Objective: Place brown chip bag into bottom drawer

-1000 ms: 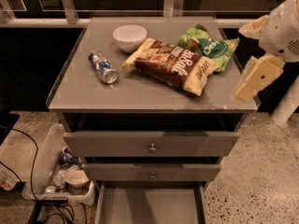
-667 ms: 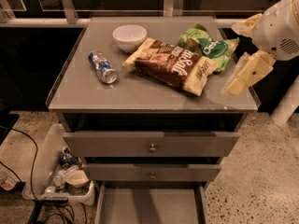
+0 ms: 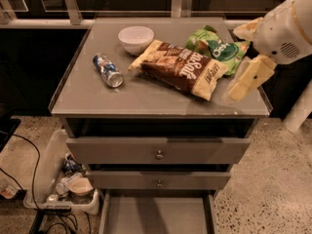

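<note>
The brown chip bag (image 3: 181, 68) lies flat on the grey cabinet top (image 3: 97, 99), right of centre, dark brown with cream ends and white lettering. The bottom drawer (image 3: 156, 213) is pulled out at the lower edge of the view, with a bare grey floor. My gripper (image 3: 237, 62) hovers over the right edge of the cabinet top, just right of the brown bag. Its two cream fingers (image 3: 251, 76) are spread apart and hold nothing.
A green bag (image 3: 217, 48) lies behind the brown one, next to the gripper. A white bowl (image 3: 135, 38) and a tipped can (image 3: 107, 70) sit to the left. Two upper drawers with knobs (image 3: 159, 154) are closed. A bin of clutter (image 3: 68, 182) stands on the floor at left.
My gripper has moved left and slightly down, from beyond the cabinet's right edge to over it, closer to the bags. The bags, bowl and can have not moved.
</note>
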### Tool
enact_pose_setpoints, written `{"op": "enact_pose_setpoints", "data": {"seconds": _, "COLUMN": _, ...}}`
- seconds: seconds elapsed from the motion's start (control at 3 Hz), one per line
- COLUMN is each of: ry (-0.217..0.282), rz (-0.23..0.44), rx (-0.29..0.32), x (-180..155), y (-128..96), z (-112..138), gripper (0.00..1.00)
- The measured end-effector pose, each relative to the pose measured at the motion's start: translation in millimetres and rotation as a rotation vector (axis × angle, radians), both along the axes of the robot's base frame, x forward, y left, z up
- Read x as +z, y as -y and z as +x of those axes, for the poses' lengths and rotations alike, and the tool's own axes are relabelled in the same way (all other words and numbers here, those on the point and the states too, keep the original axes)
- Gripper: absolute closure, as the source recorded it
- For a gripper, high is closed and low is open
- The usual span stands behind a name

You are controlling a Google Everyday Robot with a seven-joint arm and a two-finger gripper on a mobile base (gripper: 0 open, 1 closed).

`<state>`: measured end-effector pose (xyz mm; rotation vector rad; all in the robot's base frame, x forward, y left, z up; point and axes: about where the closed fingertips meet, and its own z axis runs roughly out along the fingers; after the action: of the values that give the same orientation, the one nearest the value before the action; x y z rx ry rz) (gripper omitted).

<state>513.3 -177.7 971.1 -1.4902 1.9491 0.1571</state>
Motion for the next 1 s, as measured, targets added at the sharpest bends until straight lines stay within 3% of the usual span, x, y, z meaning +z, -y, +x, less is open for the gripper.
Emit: {"op": "enact_pose_setpoints", "data": {"seconds": 1.0, "ry": -0.057, "rz": 0.039, "rx": 0.042, "x": -54, "y": -53, "z": 56, "gripper": 0.0}}
